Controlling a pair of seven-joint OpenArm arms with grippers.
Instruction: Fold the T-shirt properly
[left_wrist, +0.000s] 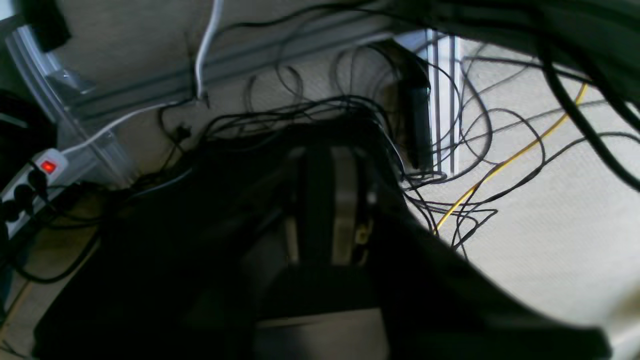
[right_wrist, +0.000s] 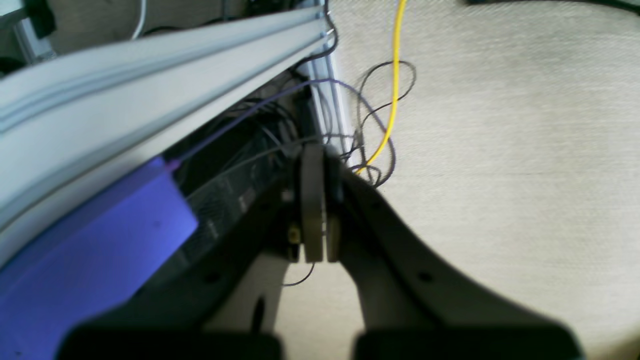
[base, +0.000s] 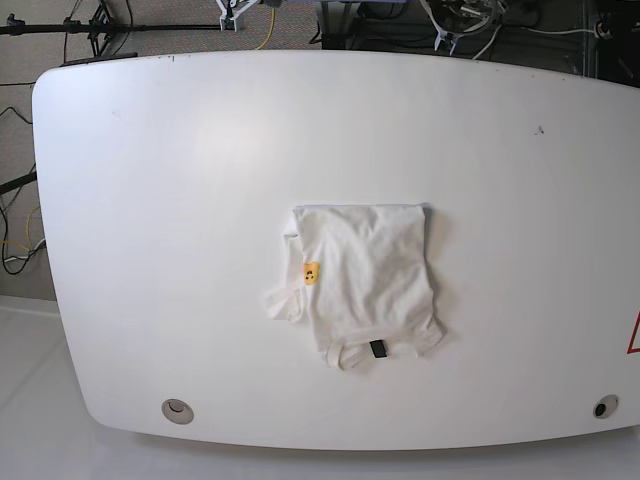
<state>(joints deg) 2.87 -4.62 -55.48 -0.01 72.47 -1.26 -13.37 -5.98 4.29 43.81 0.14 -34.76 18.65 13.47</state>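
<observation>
Arms hang off-table: right end effector (right_wrist: 314, 215) closed empty, left end effector (left_wrist: 325, 205) unclear.

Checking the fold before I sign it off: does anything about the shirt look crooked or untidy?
Yes. The T-shirt on the table is folded unevenly: a flap with a yellow patch sticks out on the base view's left, and the near edge by the dark tag is rumpled.
</observation>
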